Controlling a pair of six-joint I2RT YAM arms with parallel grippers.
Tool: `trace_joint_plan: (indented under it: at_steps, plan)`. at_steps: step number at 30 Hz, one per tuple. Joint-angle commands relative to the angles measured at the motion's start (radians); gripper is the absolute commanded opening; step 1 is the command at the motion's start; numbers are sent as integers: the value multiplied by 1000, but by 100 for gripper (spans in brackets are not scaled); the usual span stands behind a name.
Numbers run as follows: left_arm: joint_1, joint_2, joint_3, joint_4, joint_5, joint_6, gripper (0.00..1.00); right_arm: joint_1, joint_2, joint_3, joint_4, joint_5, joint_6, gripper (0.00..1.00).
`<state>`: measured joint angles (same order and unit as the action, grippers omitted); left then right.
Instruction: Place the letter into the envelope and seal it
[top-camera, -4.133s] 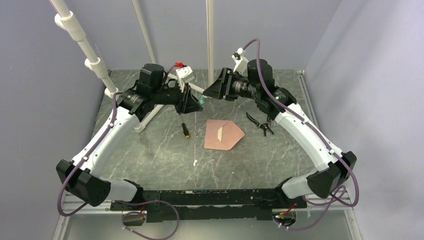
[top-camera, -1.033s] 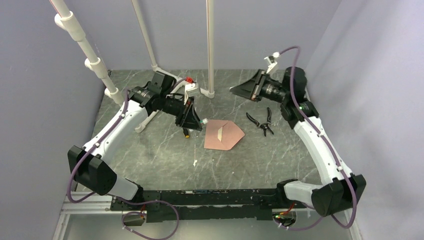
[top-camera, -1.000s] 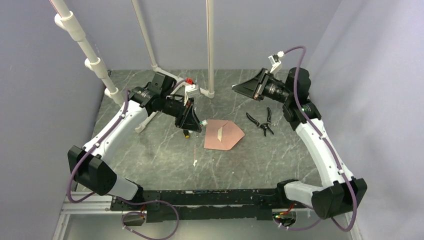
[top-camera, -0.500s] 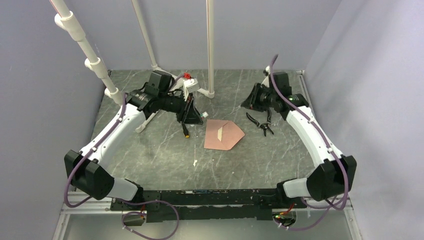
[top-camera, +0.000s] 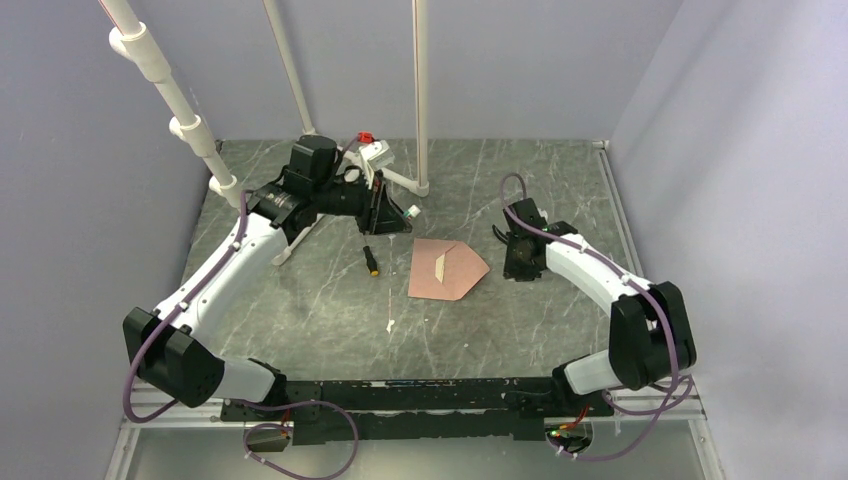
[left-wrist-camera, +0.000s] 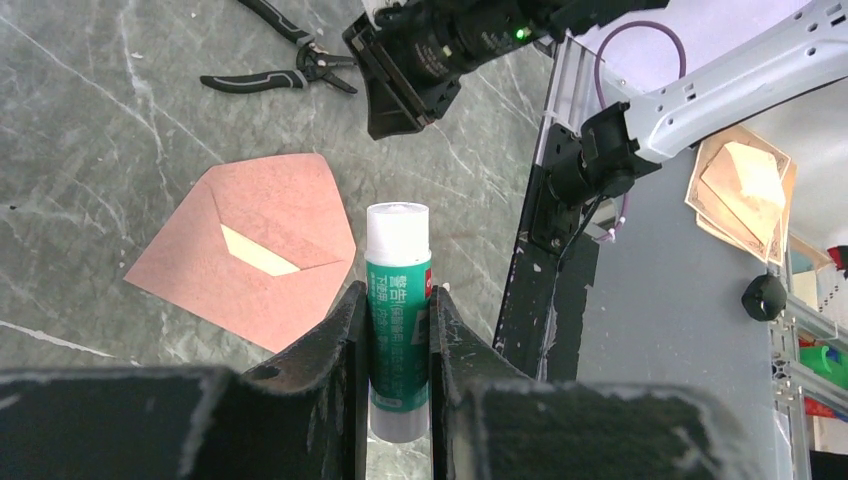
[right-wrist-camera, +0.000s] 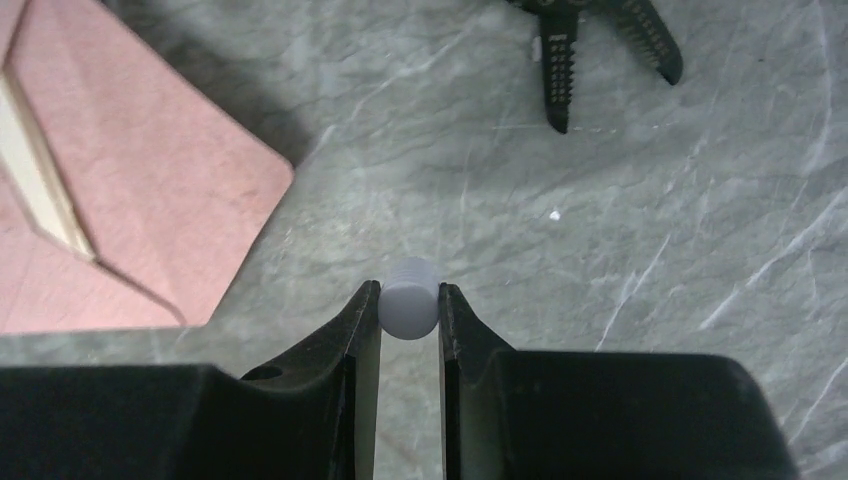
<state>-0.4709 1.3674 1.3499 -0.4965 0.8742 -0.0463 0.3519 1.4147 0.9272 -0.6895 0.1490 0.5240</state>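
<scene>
The salmon-pink envelope lies flat mid-table, and a pale tan strip of the letter shows at its opening. My left gripper hovers behind and left of it, shut on a green glue stick with its white tip out. The envelope and the letter strip show left of the stick in the left wrist view. My right gripper is low over the table just right of the envelope, shut on a small white cap. In the right wrist view the envelope lies to the left of it.
Black pliers lie just beyond my right gripper and also show in the left wrist view. A small black and yellow object and a thin white vein in the table top lie left of the envelope. White poles stand at the back.
My right arm has swung down from high at the back right to table level beside the pliers. My left gripper has drawn back slightly with the glue stick. The envelope has not moved.
</scene>
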Motion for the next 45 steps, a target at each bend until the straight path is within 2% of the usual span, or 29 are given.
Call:
trace_joint_plan:
  at_steps: [1, 8, 17, 21, 26, 32, 36, 39, 41, 42, 45]
  plan:
    - [-2, -14, -10, 81, 18, -53, 3, -1, 28, -50, 184, 114, 25, 0]
    - [0, -4, -7, 91, 17, -72, 2, 4, 106, -89, 308, 167, -1, 0]
    - [-1, 6, -5, 107, 27, -84, 2, 2, 191, -87, 386, 151, -36, 2]
    - [-2, 9, -9, 105, 31, -88, 2, 2, 189, -98, 382, 143, -23, 14]
    - [-2, 1, -14, 108, 26, -90, 2, 2, 183, -90, 351, 140, -22, 34]
    - [-2, 0, -11, 112, 24, -97, 2, 2, 125, -43, 280, 143, -14, 46]
    - [-2, -2, -10, 140, 30, -121, 2, -12, 26, 5, 194, 139, 14, 55]
    - [-2, -7, -12, 202, 38, -175, 3, -58, -138, 3, 215, 70, 34, 66]
    - [-2, -14, -24, 267, 34, -227, 2, -81, -221, 3, 266, -22, 17, 69]
    - [-1, -19, -34, 300, 30, -259, 2, -83, -253, 9, 296, -85, 0, 70]
    - [-3, -38, -79, 437, 42, -371, 2, -84, -316, 44, 417, -413, -25, 71]
